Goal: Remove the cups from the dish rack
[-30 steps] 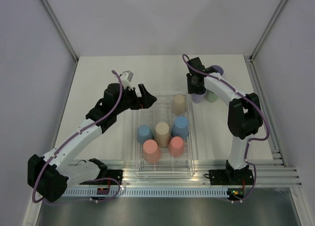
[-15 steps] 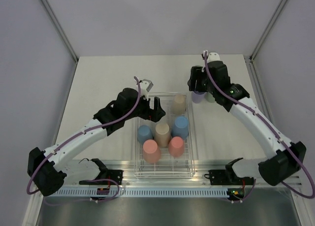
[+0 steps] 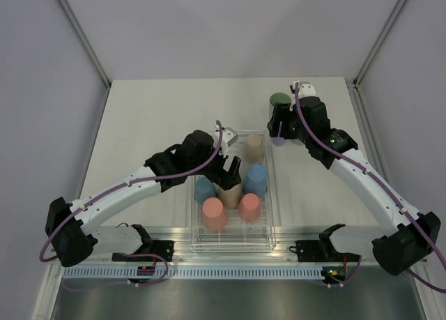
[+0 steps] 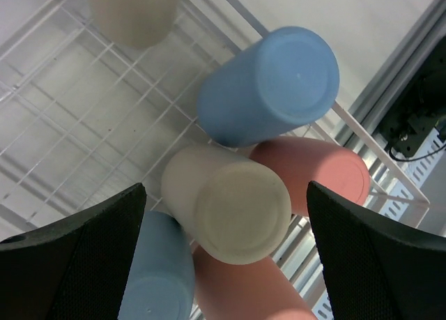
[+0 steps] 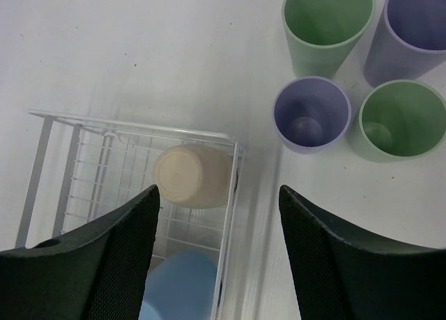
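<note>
My left end effector [image 4: 224, 187], spread wide and empty, hangs over a beige tapered plastic cup [image 4: 233, 212] inverted in the clear wire-grid dish rack [image 3: 233, 238] among five others. My right end effector [image 5: 218, 189], likewise spread, holds nothing.

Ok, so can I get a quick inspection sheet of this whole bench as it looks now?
Surface: off-white table, no spills seen.
Job's things: clear wire-grid dish rack holds six upturned plastic cups, beige, blue and coral; four upright green and purple cups stand on the table beside it.
Clutter: nothing seen.
Grippers: left gripper open, fingers either side of the middle beige cup; right gripper open, empty, over the rack's far corner.
Cables: purple cables follow both arms.
Surroundings: pale walls, metal rail along the near edge.
</note>
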Controlling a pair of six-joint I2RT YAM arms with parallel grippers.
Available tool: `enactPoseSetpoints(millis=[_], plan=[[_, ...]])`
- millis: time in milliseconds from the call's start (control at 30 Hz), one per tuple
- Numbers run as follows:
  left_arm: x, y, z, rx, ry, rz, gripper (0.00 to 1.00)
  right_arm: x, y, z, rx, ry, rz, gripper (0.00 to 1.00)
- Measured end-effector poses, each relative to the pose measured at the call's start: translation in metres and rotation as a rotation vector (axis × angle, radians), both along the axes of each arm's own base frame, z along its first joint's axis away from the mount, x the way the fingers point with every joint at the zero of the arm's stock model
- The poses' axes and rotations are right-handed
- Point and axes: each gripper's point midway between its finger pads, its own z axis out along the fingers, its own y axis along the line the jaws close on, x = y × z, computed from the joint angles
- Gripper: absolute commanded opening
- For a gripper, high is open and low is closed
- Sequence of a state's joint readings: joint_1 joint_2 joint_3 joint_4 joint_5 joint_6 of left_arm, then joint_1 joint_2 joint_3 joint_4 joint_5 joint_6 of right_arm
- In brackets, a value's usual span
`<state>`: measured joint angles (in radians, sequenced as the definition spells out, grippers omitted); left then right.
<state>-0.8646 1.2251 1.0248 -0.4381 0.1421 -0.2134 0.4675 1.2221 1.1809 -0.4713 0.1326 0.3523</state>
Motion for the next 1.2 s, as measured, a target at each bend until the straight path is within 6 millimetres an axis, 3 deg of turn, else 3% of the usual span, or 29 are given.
enactPoseSetpoints(millis=[267,533,633,667,733,767,800,1033,1133,1200], plan=[[-0.016,-0.002,-0.017,0.074,0.048,-0.073,0.97,-0.001,-0.001,-0.006,-0.008,0.013,-0.003,0.74],[-0.029,-0.016,-0.052,0.18,0.103,-0.131,0.91,-0.001,-0.001,-0.006,-0.008,0.012,-0.003,0.74],[-0.025,-0.017,-0.06,0.217,0.094,-0.113,0.71,-0.001,-0.001,-0.006,-0.008,0.012,-0.003,0.74],[-0.022,-0.017,-0.06,0.225,0.086,-0.105,0.5,-0.002,-0.002,-0.007,-0.008,0.013,-0.003,0.74],[-0.015,-0.017,-0.054,0.229,0.055,-0.083,0.27,-0.003,-0.002,-0.009,-0.01,0.017,-0.003,0.74],[-0.011,-0.016,-0.052,0.233,0.038,-0.069,0.07,-0.003,-0.002,-0.01,-0.012,0.019,-0.004,0.74],[-0.008,-0.016,-0.051,0.236,0.03,-0.054,0.03,-0.003,-0.002,-0.012,-0.013,0.022,-0.004,0.74],[0.016,0.002,-0.041,0.281,-0.067,0.093,0.02,-0.005,-0.002,-0.008,-0.003,0.01,0.003,0.76],[0.027,0.014,-0.014,0.24,-0.139,0.184,0.02,-0.009,0.003,-0.005,0.025,0.002,0.031,0.77],[0.032,0.02,0.016,0.164,-0.2,0.248,0.02,-0.012,0.011,-0.002,0.066,-0.007,0.065,0.77]])
